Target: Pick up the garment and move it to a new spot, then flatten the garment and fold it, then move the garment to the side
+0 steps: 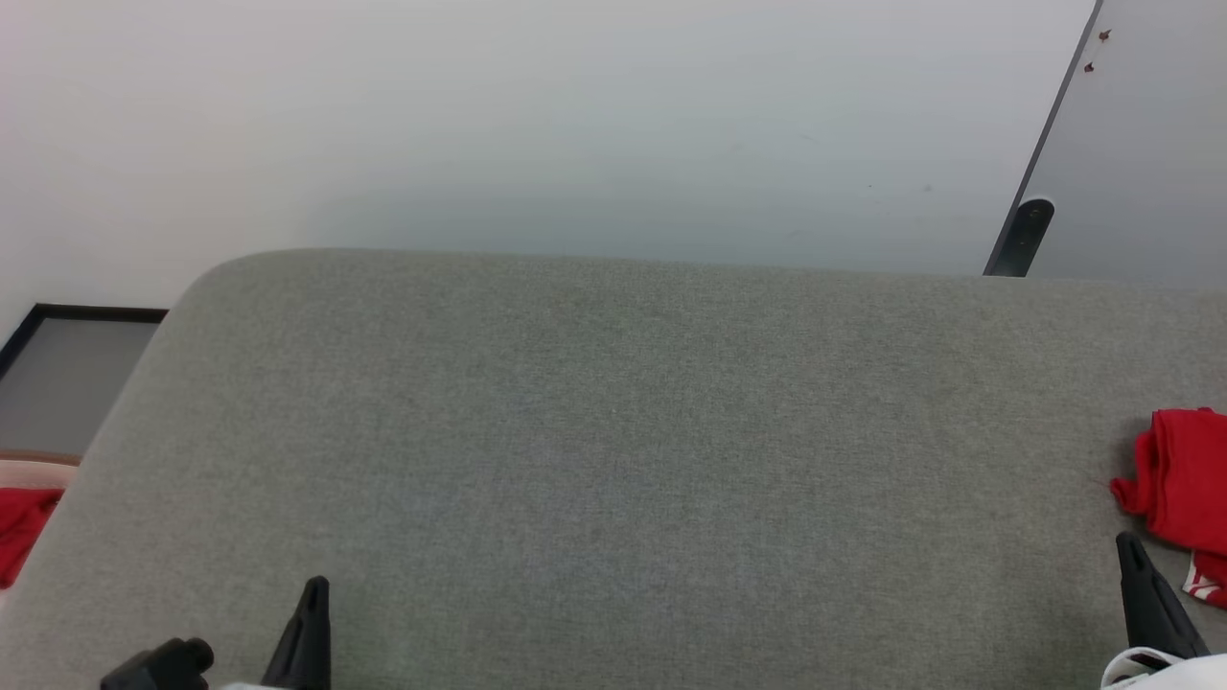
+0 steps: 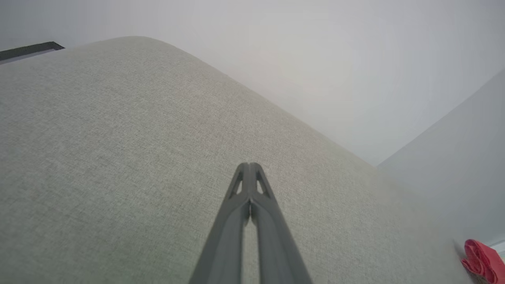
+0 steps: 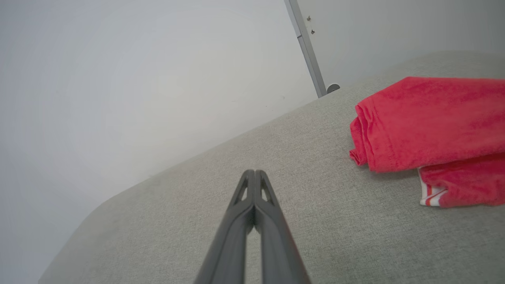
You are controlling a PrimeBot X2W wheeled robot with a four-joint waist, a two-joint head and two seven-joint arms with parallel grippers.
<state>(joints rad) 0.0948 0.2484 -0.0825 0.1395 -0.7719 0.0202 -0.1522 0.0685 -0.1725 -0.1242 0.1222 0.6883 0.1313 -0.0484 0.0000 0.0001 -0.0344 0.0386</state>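
The garment is a bright red shirt, folded into a bundle at the right edge of the grey cushioned surface. In the right wrist view the garment lies to the right, a white-and-red striped trim band showing at its lower edge. It appears small and far off at the lower right of the left wrist view. My right gripper is shut and empty, just short of the garment, its tips pressed together. At the lower left my left gripper is shut too, holding nothing.
A pale wall rises behind the cushion's far edge. A dark post and a grey panel stand at the back right. A dark-framed panel and another red cloth lie off the cushion's left side.
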